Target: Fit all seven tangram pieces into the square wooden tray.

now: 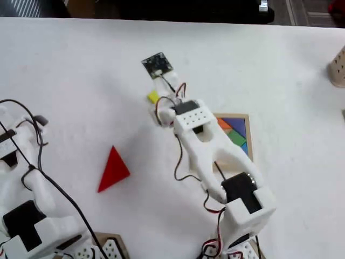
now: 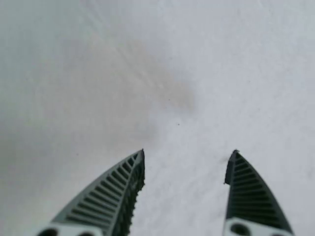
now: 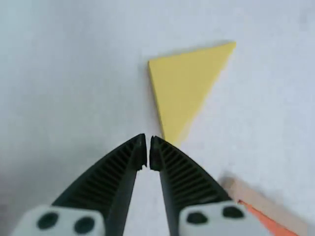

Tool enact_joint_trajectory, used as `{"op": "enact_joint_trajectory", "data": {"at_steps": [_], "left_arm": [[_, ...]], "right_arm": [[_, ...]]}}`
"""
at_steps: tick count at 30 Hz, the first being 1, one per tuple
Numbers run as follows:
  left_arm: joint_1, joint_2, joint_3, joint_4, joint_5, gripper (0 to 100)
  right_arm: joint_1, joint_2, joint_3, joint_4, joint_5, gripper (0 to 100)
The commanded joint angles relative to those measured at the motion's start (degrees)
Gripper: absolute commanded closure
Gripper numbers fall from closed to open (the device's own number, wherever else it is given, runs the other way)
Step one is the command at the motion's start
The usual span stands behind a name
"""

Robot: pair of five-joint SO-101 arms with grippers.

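Right gripper (image 3: 148, 147) closed, empty, tips at yellow triangle (image 3: 182, 83) corner, left gripper (image 2: 187, 155) spread wide, empty, red triangle (image 1: 113, 168) lower left in high view

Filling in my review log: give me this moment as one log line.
right gripper: shut, tips at yellow triangle corner | left gripper: open over table | red triangle: loose on table | tray: partly filled

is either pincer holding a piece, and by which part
Nothing is held. The left pincer is open over bare table; the right pincer is shut on nothing, tips at a corner of the yellow triangle.
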Motion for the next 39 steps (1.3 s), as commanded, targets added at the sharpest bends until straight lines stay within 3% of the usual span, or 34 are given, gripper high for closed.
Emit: {"op": "enact_joint_trajectory", "data": {"at_steps": [1,8,16,20,34,39], "left_arm": [[1.5,-0.2,-0.7,-1.5,-1.2,73],[1.5,-0.2,-0.6,-1.5,-1.2,73],[1.4,-0.2,-0.6,-1.5,-1.2,73],[1.3,-0.2,-0.6,-1.5,-1.2,73],[1.2,-0.2,-0.5,-1.4,-1.4,73],[1.2,-0.2,-0.5,-1.4,-4.2,73]], "right_arm": [[1.0,0.0,2.4,-15.5,-0.4,98.1],[4.4,11.6,1.9,-34.5,-0.4,98.1],[4.6,18.2,-4.7,-31.3,-0.4,98.1],[4.6,21.1,-8.7,-25.0,-0.4,98.1],[4.6,21.5,-21.3,13.5,-0.3,98.1],[3.6,21.4,-22.5,18.9,6.8,98.1]]}}
